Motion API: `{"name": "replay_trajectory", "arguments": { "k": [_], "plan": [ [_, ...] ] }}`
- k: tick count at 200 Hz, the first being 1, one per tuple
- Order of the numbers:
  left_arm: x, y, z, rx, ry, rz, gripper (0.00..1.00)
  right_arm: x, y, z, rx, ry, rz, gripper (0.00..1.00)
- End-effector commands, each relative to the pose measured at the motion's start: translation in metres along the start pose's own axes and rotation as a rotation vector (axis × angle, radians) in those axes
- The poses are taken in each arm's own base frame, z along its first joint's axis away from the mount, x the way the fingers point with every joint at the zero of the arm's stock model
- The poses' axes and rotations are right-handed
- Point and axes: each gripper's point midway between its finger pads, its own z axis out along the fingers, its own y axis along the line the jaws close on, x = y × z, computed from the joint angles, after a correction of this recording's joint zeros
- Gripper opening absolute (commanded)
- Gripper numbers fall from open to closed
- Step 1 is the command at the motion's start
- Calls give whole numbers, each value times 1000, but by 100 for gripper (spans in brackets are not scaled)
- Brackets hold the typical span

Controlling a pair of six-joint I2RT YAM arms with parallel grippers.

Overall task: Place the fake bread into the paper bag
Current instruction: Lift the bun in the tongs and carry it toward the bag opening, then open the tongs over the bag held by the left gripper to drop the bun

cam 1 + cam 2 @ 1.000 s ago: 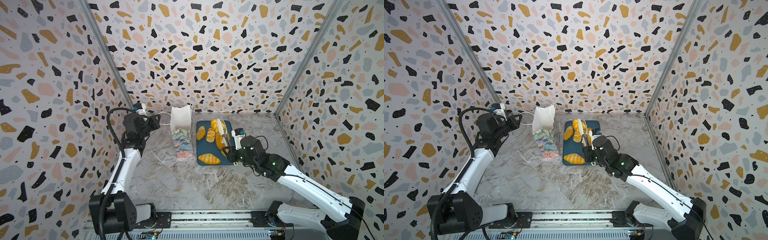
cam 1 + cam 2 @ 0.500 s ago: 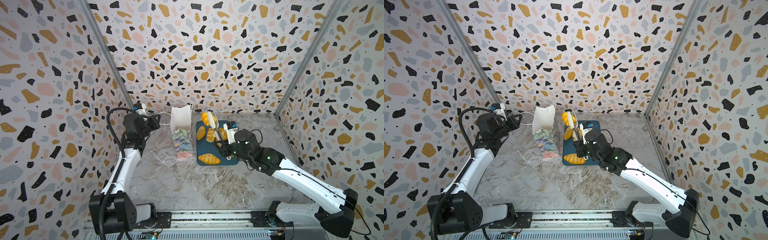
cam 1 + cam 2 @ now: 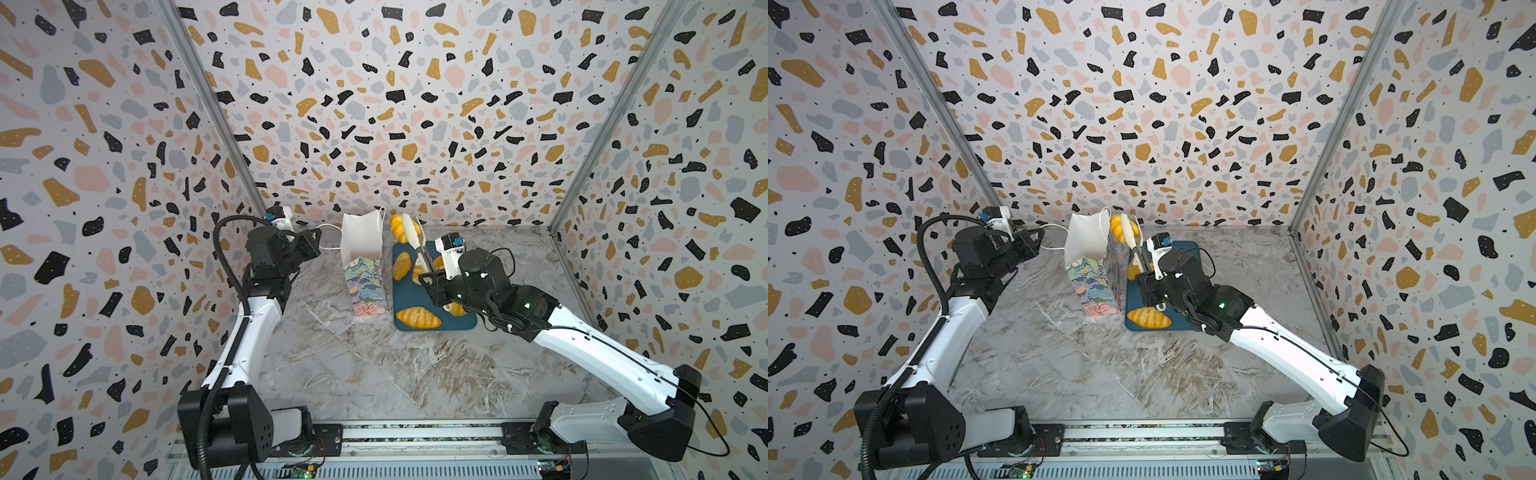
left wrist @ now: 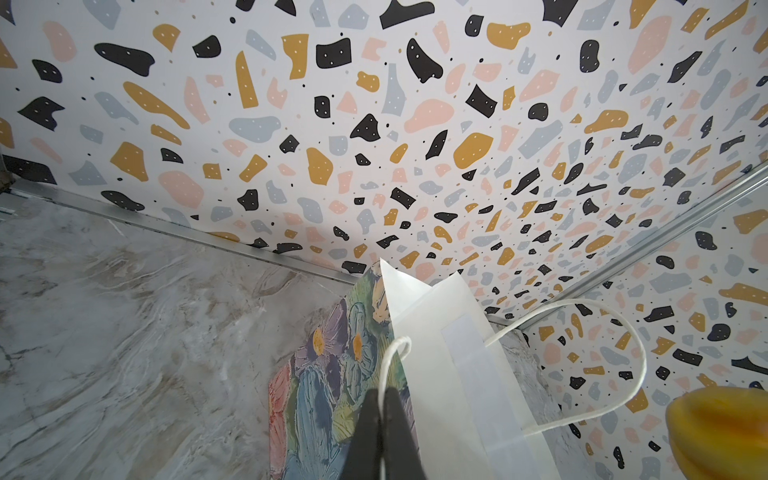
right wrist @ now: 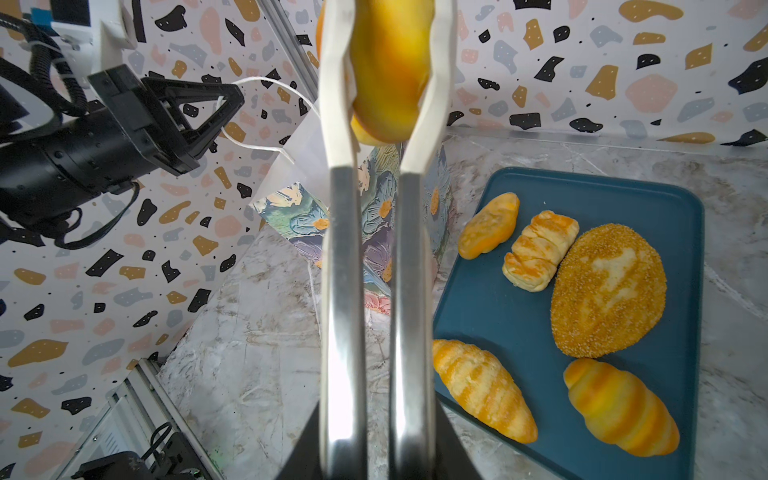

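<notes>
The paper bag (image 3: pixel 361 249) (image 3: pixel 1088 245) stands upright, floral outside and white inside, left of the tray. My left gripper (image 3: pixel 318 237) (image 4: pixel 381 392) is shut on its thin white cord handle (image 4: pixel 392 353), drawing it to the left. My right gripper (image 3: pixel 430 278) (image 5: pixel 376 449) is shut on metal tongs (image 3: pixel 415 245) (image 5: pixel 340 249). Their white tips pinch a golden-yellow fake bread (image 3: pixel 398 226) (image 5: pixel 386 62) in the air, just right of the bag's top edge. More fake bread lies on the tray: a seeded loaf (image 5: pixel 609 291), a plaited pastry (image 5: pixel 540 249) and a croissant (image 5: pixel 482 388).
The dark-blue tray (image 3: pixel 407 295) (image 5: pixel 498 316) lies flat against the bag's right side, near the back wall. It also carries a small roll (image 5: pixel 490 224) and a ridged roll (image 5: pixel 621 407). Patterned walls close in the marble floor on three sides.
My right arm has lifted the tongs with the bread off the tray, up and to the left, to the bag's top edge. The left arm has not moved.
</notes>
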Motion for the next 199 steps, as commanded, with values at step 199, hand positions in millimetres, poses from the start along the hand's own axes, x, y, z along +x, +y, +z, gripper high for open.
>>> {"name": "replay_trajectory", "arguments": {
  "k": [199],
  "plan": [
    [-8,-13,-4,45,-38,9,0,-37,80,37,-147,-50,-93,28]
  ]
}}
